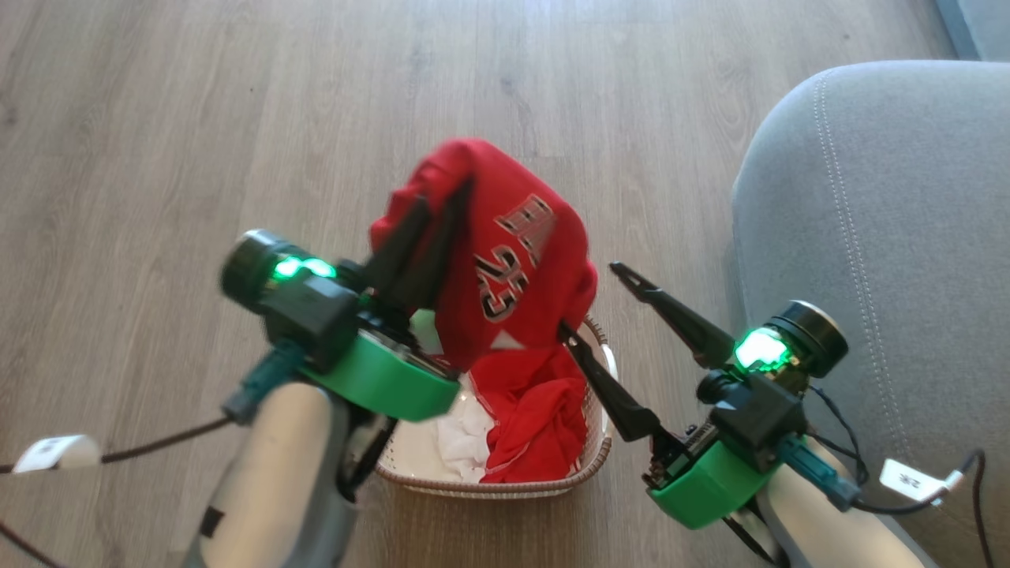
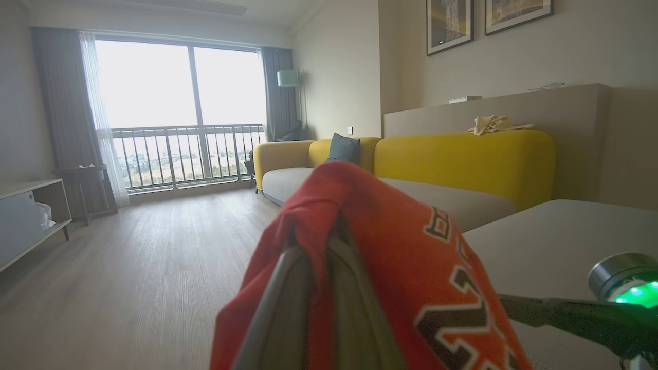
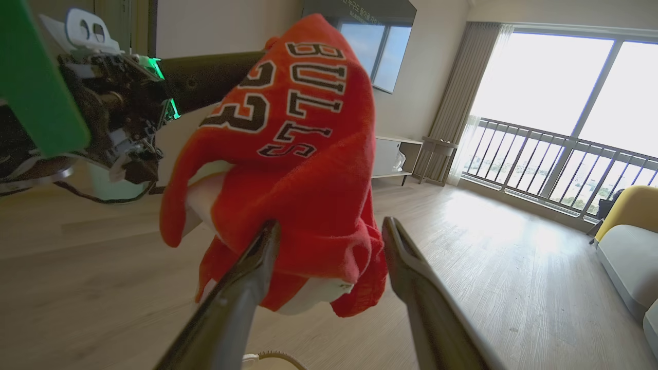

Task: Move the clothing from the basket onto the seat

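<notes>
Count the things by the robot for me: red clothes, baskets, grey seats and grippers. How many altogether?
Red clothes: 2, the jersey held by the left gripper and another garment in the basket
Baskets: 1
Grey seats: 1, the seat
Grippers: 2, counting the right gripper
Total: 6

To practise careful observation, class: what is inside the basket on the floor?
Inside the basket lie a crumpled red garment and some white fabric. The jersey hanging from the left pincer covers the basket's far end, so anything there is hidden.
</notes>
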Motion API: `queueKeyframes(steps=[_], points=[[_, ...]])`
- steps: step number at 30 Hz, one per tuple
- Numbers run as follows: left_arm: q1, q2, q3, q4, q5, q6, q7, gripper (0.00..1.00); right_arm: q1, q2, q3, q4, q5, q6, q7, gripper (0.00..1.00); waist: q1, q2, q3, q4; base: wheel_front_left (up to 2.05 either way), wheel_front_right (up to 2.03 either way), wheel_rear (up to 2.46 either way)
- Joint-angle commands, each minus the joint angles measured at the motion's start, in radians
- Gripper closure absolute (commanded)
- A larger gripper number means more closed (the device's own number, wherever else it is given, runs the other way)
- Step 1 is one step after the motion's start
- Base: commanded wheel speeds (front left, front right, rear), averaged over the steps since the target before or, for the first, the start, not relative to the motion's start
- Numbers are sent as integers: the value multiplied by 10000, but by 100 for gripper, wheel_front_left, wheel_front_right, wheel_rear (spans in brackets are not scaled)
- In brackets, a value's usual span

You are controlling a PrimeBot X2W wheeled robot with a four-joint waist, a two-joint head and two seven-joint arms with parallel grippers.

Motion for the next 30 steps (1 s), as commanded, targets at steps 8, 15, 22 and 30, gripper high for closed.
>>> queueKeyframes(steps=[8,15,22,30], points=[[-444,179,-911,-395,65,-11,-42,100,-839,-129,687,459,-174,-2,-65,0,0,0,-13,157,0,0,0],[-472,421,-2032,-345,-56,-11,-42,100,-1452,-84,1277,1229,-164,-2,-65,0,0,0,73,186,0,0,0],[-525,513,-2759,-391,-155,-11,-42,100,-1794,342,1178,2022,-240,-2,-65,82,0,0,136,277,0,0,0],[-545,469,-2526,-328,-232,-11,-42,100,-1672,870,244,1936,-296,-2,-65,100,0,0,247,379,0,0,0]])
